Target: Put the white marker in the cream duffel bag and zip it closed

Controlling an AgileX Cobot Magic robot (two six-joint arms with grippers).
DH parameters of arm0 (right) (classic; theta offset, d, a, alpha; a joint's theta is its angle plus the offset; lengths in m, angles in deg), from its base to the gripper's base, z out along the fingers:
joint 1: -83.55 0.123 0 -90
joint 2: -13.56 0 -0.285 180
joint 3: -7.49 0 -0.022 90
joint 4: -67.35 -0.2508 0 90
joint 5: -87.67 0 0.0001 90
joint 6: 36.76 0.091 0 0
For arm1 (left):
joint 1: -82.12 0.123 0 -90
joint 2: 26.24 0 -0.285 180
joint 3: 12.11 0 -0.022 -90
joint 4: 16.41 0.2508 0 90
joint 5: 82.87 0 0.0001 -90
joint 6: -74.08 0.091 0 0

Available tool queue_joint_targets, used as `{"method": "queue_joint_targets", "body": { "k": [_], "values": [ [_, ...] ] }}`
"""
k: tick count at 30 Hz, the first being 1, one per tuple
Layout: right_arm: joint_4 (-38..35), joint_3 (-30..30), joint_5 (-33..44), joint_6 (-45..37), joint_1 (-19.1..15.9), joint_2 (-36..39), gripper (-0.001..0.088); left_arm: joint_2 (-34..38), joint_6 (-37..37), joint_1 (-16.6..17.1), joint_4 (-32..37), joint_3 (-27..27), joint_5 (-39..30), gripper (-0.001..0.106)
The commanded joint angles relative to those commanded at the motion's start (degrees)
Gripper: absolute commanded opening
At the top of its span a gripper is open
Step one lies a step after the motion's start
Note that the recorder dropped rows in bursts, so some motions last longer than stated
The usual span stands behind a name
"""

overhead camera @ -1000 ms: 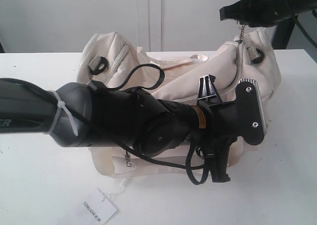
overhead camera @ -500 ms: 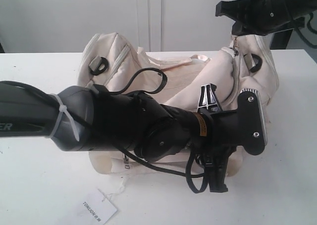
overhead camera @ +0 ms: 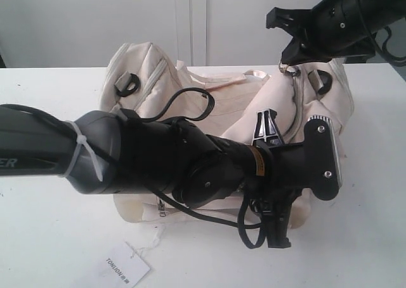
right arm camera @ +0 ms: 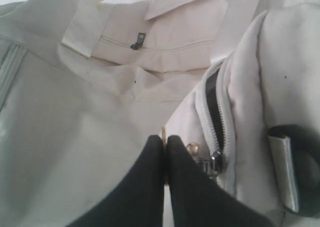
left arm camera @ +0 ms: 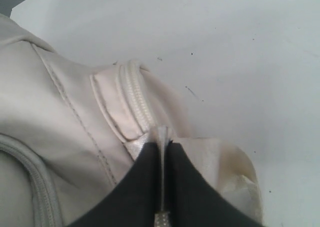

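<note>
At the front corner of the cream duffel bag's [overhead camera: 216, 98] right end, my left gripper [left arm camera: 162, 154] is pinching a thin fabric tab [left arm camera: 163, 134], anchoring it. Above that end, my right gripper [right arm camera: 165, 144] is clamping the gold zipper pull [right arm camera: 163, 132]. The open zipper [right arm camera: 215, 117] is running leftward along the bag's length, so I'm judging the pull goes that way. I'm seeing no white marker, which is probably inside.

Cream duffel bag [overhead camera: 147, 66] is matt cloth w/ paper tag [overhead camera: 120, 267]
</note>
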Motion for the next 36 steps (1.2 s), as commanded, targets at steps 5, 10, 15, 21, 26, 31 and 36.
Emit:
{"method": "queue_joint_targets", "body": {
  "k": [5, 10, 15, 21, 26, 31, 36],
  "values": [
    [0.46, 0.0, -0.82, 0.0, 0.0, 0.0, 0.0032, 0.0, 0.0, 0.0, 0.0, 0.0, 0.0, 0.0],
    [0.53, 0.0, -1.34, 0.0, 0.0, 0.0, 0.0175, 0.0, 0.0, 0.0, 0.0, 0.0, -0.02, 0.0],
    [0.53, 0.0, -1.07, 2.13, 0.0, 0.0, 0.0312, 0.0, 0.0, 0.0, 0.0, 0.0, -0.02, 0.019],
    [0.53, 0.0, 1.84, 3.14, 0.0, 0.0, 0.0342, 0.0, 0.0, 0.0, 0.0, 0.0, 0.42, 0.041],
    [0.53, 0.0, 4.06, 4.67, 0.0, -0.63, 0.0342, -1.46, -6.09, 0.0, -0.91, 0.0, -0.18, 0.05],
    [0.42, 0.0, 4.83, 6.5, 0.0, -1.88, 0.0341, -4.21, -10.45, 0.0, -0.91, 0.0, -1.58, 0.058],
    [0.42, 0.0, 6.48, 6.5, 0.0, -2.89, 0.0339, -7.45, -12.7, 0.0, -0.91, 0.0, -10.68, 0.058]
  ]
}}
